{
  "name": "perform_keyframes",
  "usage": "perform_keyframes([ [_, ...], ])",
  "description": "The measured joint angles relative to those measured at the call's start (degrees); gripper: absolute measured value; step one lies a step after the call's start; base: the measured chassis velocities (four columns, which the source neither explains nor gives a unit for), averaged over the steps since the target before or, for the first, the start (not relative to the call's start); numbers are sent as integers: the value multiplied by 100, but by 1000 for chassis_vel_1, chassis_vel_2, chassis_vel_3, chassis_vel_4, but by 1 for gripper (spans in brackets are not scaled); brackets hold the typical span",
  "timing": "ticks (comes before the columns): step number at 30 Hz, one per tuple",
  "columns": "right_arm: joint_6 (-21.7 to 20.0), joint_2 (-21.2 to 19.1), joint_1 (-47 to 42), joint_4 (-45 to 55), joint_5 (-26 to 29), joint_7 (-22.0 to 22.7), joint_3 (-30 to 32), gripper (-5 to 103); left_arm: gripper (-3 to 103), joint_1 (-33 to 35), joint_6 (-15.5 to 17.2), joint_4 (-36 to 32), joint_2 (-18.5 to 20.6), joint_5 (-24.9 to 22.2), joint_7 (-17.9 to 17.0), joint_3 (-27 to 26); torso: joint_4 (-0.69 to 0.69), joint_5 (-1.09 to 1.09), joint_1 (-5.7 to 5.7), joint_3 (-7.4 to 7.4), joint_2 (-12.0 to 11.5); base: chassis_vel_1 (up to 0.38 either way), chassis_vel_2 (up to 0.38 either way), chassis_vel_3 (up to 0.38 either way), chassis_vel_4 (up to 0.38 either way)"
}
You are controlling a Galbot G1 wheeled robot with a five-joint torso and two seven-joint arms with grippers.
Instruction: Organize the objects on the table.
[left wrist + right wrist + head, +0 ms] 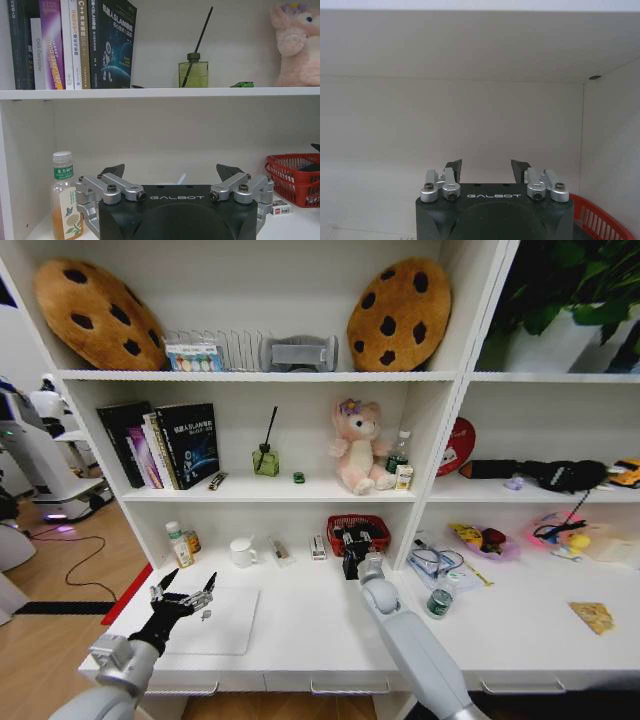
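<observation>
The silver laptop (225, 625) lies shut on the left of the white table (310, 635). Just above its near left corner, my left gripper (186, 590) (172, 171) hovers open, holding nothing and facing the shelves. My right gripper (354, 546) (487, 167) is open and empty at the back of the table, right at the red basket (358, 525) (600, 220). The small green can (440, 600) stands right of my right arm. A tiny green-and-black gadget (298, 477) (242, 84) sits on the shelf above, and a thin marker pen (217, 480) lies by the books.
Along the back of the table stand a drink bottle (180, 545) (64, 200) and a white mug (243, 552). The shelf carries books (165, 445), a green diffuser bottle (266, 460) and a pink plush bear (360, 448). Cables and toys clutter the right side.
</observation>
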Motion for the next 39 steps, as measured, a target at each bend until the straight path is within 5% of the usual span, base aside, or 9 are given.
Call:
perform_keyframes([
  [5, -434, -319, -383, 963, 541, 544, -79, 71, 100, 0, 0, 0, 0, 0, -1, -1, 0, 0, 0, 0, 0, 0, 0, 0, 0],
  [8, -1221, -920, -860, 2313, 1601, 1672, -192, 88, 100, 0, 1, 0, 0, 0, -1, 0, -1, -1, -1, -1, 1, 0, 0, 0, 0],
  [11, -1640, -1340, -1245, 3255, 2258, 2273, -148, 97, 100, 0, 1, 0, 0, 0, 2, 1, -2, 1, -1, -1, 0, 0, 0, 0, 0],
  [17, -2288, -1718, -2213, 4164, 3218, 2963, 308, 100, 100, 0, 0, 0, 0, 0, -1, 0, -1, 0, -1, -1, 1, 0, 0, 0, 0],
  [25, -2532, -1703, -3089, 3887, 2746, 2560, 791, 100, 100, 0, 1, 0, 0, 0, -1, 0, 0, 0, -1, -1, 0, 0, 0, 0, 0],
  [39, -2720, -1508, -2839, 2814, 2737, 2252, 657, 100, 100, 0, -1, 0, 0, 0, 0, 0, 0, -1, 0, 0, 0, 0, 0, 0, 0],
])
